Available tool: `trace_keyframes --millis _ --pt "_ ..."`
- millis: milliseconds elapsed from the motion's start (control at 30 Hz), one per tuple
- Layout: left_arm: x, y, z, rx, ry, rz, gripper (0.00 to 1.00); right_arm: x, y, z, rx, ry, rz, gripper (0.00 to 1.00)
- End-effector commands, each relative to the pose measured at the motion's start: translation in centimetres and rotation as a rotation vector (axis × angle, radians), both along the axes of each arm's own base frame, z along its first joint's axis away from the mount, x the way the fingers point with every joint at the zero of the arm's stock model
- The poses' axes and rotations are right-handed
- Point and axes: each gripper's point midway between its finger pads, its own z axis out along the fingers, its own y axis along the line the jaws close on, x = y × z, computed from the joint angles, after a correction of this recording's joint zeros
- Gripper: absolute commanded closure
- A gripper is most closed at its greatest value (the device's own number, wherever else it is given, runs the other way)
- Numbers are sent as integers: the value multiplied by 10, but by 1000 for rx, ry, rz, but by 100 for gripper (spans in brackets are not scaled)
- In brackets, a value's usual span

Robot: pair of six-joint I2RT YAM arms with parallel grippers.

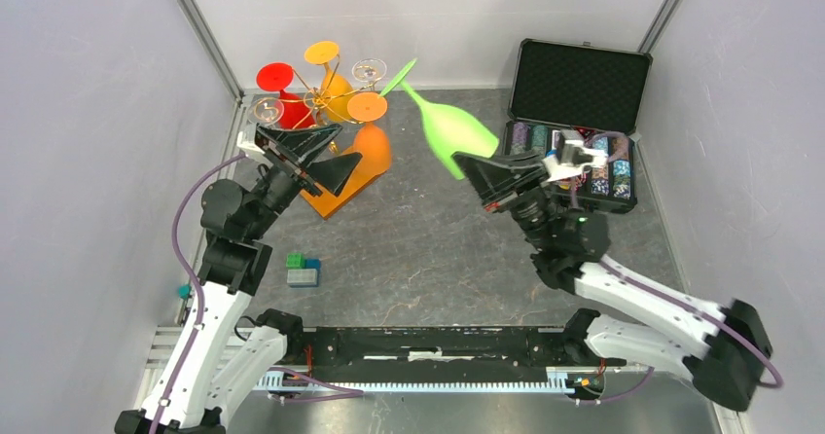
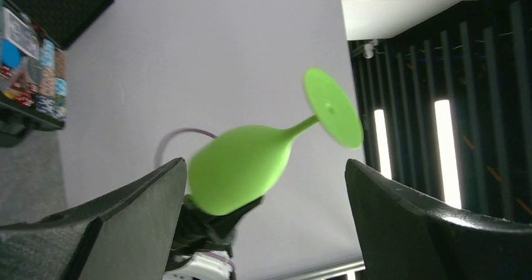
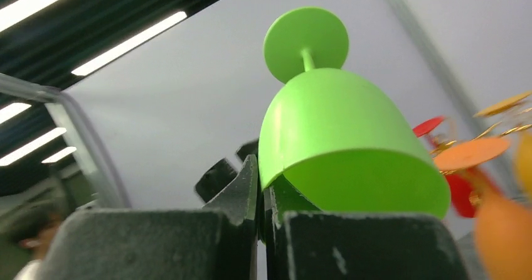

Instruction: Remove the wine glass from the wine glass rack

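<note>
wine glass (image 1: 449, 134) | right pincer (image 1: 463, 164) pinching its rim, angled upward | left pincer (image 1: 342, 148) spread

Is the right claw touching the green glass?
Touching. The right wrist view shows the right claw shut on the rim of the green glass, pinching its wall.

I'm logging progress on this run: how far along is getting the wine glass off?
Done: the green wine glass is clear of the wine glass rack, tilted in the air. In hand: the right gripper is shut on its rim; the left gripper stands open beside the rack, holding nothing. Left: probably just setting the glass down; other glasses hang on the rack.
</note>
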Motion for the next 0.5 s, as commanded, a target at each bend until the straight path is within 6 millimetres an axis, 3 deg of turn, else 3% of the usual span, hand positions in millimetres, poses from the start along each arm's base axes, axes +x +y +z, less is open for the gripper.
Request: trace_keyframes --millis 0,100,233,467 --pt "-8 -6 1 185 -154 11 0 46 -27 -8 -286 71 -398 100" --pt "-18 -11 10 298 -275 -13 0 71 -47 -37 -508 227 -566 100" --pt "-24 -11 9 482 -355 -8 0 81 -64 -66 -778 298 -673 100" --pt "-17 24 -2 840 -363 175 0 93 -62 -108 -1206 383 -669 100"
